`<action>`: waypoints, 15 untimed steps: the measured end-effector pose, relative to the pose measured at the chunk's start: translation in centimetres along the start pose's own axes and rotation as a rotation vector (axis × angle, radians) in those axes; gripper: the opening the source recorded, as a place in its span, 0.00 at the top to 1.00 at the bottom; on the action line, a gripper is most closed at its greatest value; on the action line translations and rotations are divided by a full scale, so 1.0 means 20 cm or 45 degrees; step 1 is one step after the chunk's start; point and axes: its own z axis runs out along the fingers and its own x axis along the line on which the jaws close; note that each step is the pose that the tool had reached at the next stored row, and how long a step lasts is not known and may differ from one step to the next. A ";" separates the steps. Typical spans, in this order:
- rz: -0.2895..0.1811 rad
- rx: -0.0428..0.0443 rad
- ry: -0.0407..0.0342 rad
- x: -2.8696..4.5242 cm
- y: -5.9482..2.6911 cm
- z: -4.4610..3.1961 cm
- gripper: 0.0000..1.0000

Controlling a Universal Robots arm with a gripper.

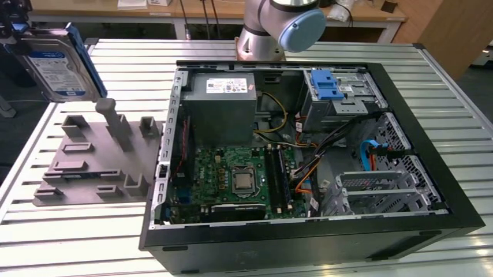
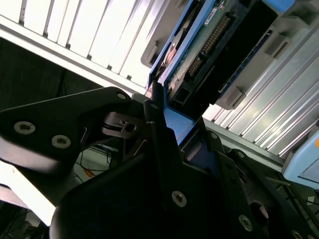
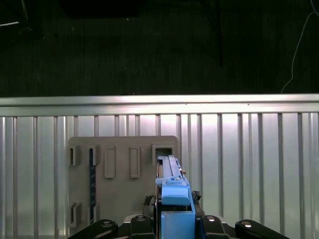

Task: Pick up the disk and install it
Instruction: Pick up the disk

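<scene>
The disk (image 1: 58, 60) hangs upright in the air at the exterior view's far left, above the grey holder (image 1: 92, 167). It is silver, with a white-and-blue label and blue side rails. My gripper (image 1: 27, 29) is shut on its upper end. In the first wrist view the disk's blue rail (image 3: 174, 194) sticks out edge-on between my gripper's (image 3: 174, 221) jaws, over the holder (image 3: 122, 179). In the second wrist view the disk's circuit-board side (image 2: 209, 55) faces the camera, with a dark finger (image 2: 157, 124) pressed against its blue rail.
An open computer case (image 1: 308, 228) lies on the slatted metal table (image 1: 77, 242), showing the motherboard (image 1: 239, 176), a grey power supply (image 1: 223, 107) and a drive cage with a blue latch (image 1: 327, 86). The arm's base (image 1: 281, 26) stands behind the case.
</scene>
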 end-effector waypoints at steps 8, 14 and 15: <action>0.000 0.000 0.0000 -0.001 0.000 -0.032 0.64; 0.000 0.000 -0.0001 -0.001 0.000 -0.057 0.64; 0.000 0.000 0.0000 -0.002 0.000 -0.062 0.64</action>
